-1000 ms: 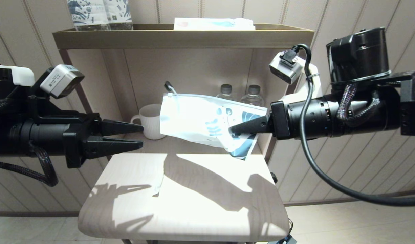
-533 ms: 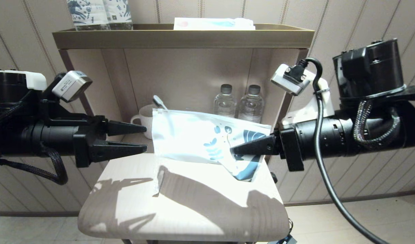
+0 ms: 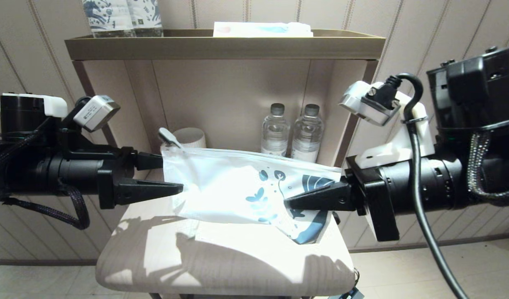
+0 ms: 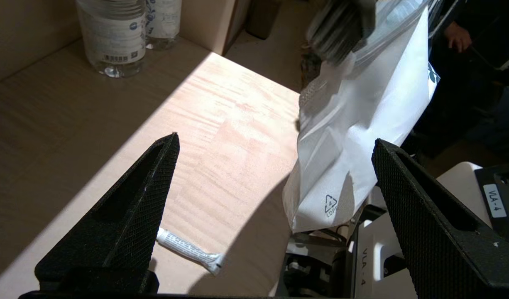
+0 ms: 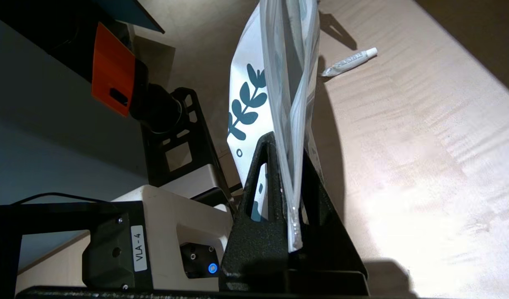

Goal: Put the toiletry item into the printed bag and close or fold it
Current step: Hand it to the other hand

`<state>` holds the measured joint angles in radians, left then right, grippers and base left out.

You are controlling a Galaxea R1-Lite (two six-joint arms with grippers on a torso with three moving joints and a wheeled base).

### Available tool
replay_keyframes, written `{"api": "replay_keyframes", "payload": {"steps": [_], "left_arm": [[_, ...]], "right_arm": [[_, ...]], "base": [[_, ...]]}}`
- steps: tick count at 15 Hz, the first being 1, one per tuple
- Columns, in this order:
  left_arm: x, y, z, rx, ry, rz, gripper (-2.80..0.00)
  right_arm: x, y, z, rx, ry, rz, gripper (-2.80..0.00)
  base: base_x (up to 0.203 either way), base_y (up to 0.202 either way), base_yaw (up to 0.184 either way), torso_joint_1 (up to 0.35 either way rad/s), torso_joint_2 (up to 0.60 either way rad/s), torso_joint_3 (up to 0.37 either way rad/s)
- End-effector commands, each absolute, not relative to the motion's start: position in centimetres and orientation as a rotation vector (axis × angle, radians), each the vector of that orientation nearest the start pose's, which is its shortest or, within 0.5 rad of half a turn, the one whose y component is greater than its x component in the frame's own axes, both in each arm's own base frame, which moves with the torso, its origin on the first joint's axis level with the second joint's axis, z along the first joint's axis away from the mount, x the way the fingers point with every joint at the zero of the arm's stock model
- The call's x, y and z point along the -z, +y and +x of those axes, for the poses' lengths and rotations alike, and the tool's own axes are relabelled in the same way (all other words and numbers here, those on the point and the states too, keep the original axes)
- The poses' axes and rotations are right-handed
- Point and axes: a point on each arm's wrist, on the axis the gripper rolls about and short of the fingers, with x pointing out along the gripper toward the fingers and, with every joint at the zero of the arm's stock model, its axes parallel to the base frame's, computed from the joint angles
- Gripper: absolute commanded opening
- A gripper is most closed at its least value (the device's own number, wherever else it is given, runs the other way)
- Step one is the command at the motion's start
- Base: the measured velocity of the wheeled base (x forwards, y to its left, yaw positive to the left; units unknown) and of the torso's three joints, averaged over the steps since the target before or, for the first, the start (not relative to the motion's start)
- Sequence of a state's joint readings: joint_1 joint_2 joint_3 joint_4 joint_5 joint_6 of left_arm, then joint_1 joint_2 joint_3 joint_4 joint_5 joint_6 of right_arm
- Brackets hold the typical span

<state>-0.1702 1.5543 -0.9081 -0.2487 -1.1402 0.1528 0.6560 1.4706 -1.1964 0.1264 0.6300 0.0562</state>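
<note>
The right gripper is clamped on the printed end of the bag, its two fingers pressed together with the pouch's edge pinched between them, so the white bag with its teal leaf and flower print hangs stretched sideways above the pale wooden tabletop. The toothbrush sits inside the bag, with its bristle head poking out of the plain end on the robot's left, in front of a white mug. The left gripper is at that plain end with its fingers spread wide; in the head view one fingertip lies over the bag's front face and the other is behind its top corner, and the left wrist view shows the bag's end hanging between the two fingers without either one pressing on it. A small white tube lies on the tabletop below the left gripper. Two clear water bottles stand side by side in the shelf recess behind the bag, and blue-patterned packs stand on the top shelf.
</note>
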Motion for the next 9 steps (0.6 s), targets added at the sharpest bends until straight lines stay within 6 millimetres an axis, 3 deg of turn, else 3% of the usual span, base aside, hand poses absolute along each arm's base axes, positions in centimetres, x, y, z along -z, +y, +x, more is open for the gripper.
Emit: {"api": "replay_keyframes", "payload": {"steps": [1, 9], "left_arm": [[-22.0, -6.5, 25.4, 1.335, 0.276, -0.076, 0.00], [-21.6, -6.5, 25.2, 1.388, 0.277, -0.091, 0.00]], "right_arm": [[-28.5, 16.5, 18.6, -1.274, 0.469, 0.040, -2.80], [-27.9, 17.6, 18.1, -1.363, 0.494, 0.039, -2.80]], "base": [[0.000, 0.000, 0.000, 0.000, 0.00, 0.000], [0.000, 0.000, 0.000, 0.000, 0.00, 0.000]]}}
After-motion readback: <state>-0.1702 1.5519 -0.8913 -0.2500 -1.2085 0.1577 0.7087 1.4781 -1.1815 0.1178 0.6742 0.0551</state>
